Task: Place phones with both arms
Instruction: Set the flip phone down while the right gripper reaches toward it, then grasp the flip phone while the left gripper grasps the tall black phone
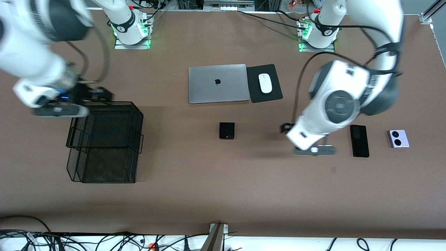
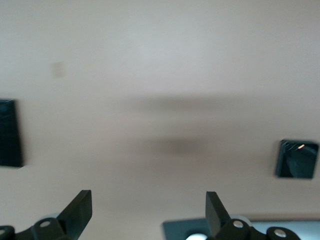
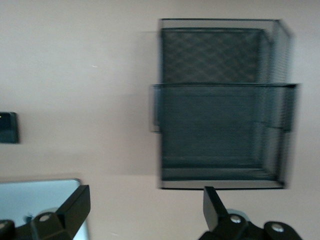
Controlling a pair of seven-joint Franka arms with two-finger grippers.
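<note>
Three phones lie on the brown table. The small square black phone [image 1: 227, 130] is mid-table, and it also shows in the left wrist view [image 2: 297, 159] and the right wrist view [image 3: 9, 127]. The long slim black phone [image 1: 359, 141] [image 2: 10, 132] and the lavender-white phone [image 1: 398, 138] lie toward the left arm's end. My left gripper [image 2: 149, 210] is open and empty, above bare table between the square black phone and the slim one; the left hand [image 1: 313, 144] hides it from the front. My right gripper [image 1: 100, 94] [image 3: 145, 205] is open and empty, above the table by the mesh tray's edge.
A black two-tier wire mesh tray [image 1: 104, 139] [image 3: 222, 100] stands toward the right arm's end. A closed grey laptop [image 1: 217, 83] [image 3: 40, 200] and a white mouse [image 1: 265, 83] on a black pad [image 1: 275, 96] lie farther from the camera than the phones.
</note>
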